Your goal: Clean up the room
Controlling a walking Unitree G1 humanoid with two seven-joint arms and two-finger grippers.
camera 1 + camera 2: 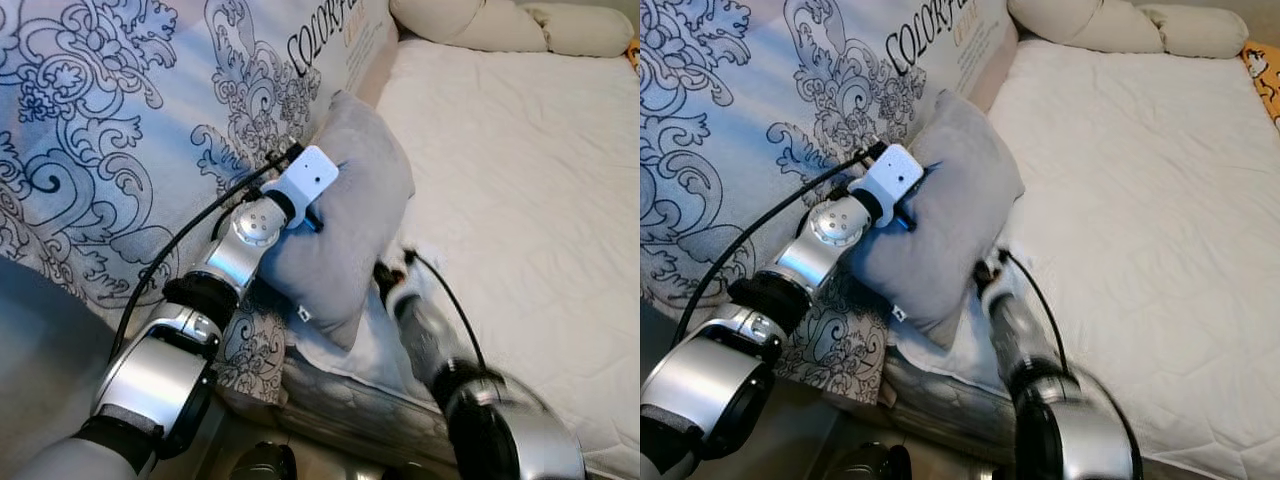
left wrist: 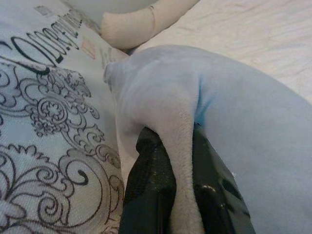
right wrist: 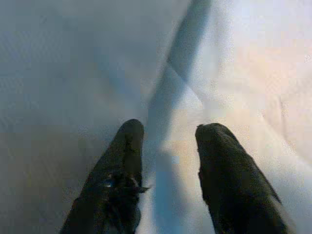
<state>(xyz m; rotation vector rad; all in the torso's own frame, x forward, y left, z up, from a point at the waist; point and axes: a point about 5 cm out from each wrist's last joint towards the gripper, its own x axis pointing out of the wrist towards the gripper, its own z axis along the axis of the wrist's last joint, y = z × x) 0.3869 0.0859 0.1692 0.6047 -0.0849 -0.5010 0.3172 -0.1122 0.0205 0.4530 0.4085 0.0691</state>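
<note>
A grey pillow [image 1: 350, 215] stands on edge at the near left side of the bed [image 1: 520, 190], leaning against a patterned mattress [image 1: 130, 130]. My left gripper [image 2: 178, 161] is shut on a fold of the grey pillow [image 2: 234, 122], its two black fingers [image 2: 146, 185] pinching the fabric; its wrist [image 1: 300, 185] presses into the pillow's left face. My right gripper [image 3: 168, 131] is open, its fingers [image 3: 229, 165] spread just over the white sheet beside the pillow's lower right edge, with the right arm [image 1: 420, 320] blurred.
Cream pillows [image 1: 490, 22] lie along the head of the bed. An orange object [image 1: 1265, 70] peeks in at the far right. The patterned mattress stands upright on the left, close to my left arm. Wide white sheet lies free on the right.
</note>
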